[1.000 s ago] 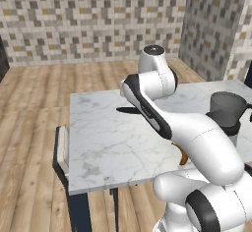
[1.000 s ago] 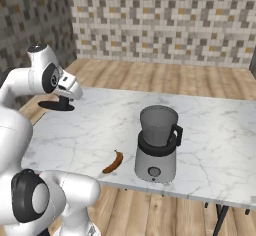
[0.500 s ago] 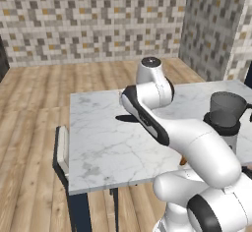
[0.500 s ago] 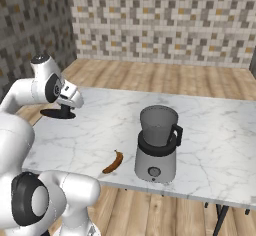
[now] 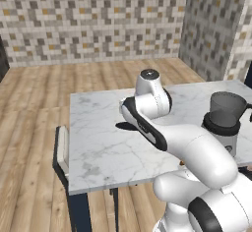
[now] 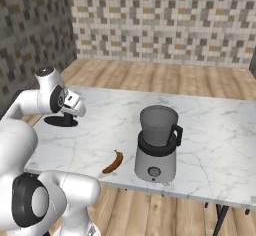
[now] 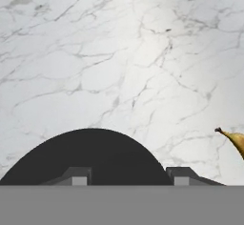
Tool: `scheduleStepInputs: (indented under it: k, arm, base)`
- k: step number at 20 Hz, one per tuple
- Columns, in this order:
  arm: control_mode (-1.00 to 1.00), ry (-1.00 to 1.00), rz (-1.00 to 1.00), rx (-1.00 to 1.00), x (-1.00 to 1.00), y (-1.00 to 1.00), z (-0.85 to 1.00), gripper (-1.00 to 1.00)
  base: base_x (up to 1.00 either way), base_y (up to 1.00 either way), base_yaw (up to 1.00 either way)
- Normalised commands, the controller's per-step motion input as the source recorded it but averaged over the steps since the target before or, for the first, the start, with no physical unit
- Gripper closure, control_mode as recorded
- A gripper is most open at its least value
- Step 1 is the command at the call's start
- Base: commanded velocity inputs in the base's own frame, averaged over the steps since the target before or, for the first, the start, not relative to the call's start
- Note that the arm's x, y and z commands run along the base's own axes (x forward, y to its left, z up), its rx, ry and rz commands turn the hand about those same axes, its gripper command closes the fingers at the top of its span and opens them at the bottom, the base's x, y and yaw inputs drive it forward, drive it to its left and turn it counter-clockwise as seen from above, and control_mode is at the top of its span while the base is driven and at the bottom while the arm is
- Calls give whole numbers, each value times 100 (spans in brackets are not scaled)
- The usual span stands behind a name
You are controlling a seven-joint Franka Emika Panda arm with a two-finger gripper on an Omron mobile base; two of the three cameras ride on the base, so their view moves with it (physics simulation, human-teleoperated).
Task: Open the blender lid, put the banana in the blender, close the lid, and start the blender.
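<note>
My gripper [image 6: 68, 114] is shut on the knob of the blender lid [image 6: 61, 121], a flat black disc held level above the marble table's [image 6: 210, 125] left end. In the hand view the lid [image 7: 90, 157] spreads as a dark dome behind the fingertips [image 7: 79, 176]. The blender [image 6: 157, 146] stands near the front edge with its dark jar open at the top, also seen as the blender [image 5: 224, 121] at the right. The banana [image 6: 113, 162] lies on the table just left of the blender's base, and the banana [image 7: 233, 139] tip shows at the hand view's right edge.
The arm's white links reach over the table's left half. A chair [image 5: 61, 150] stands against the table's left side. Wooden floor and tiled walls surround the table. Bare marble lies between the lid and the blender.
The gripper has come down with the lid, from well above the table to a lower height still above the left end. Blender and banana have not moved.
</note>
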Motion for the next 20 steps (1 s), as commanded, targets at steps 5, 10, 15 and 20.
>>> scheduleStepInputs:
  k: [5,10,15,20]
  arm:
    - [-100,0,0,0,3,0,-13,100]
    - [-100,0,0,0,2,0,-18,100]
    - [-100,0,0,0,3,0,-20,100]
    - [-100,0,0,0,5,-2,-21,100]
  base:
    - [0,0,0]
    - [0,0,0]
    - [0,0,0]
    - [0,0,0]
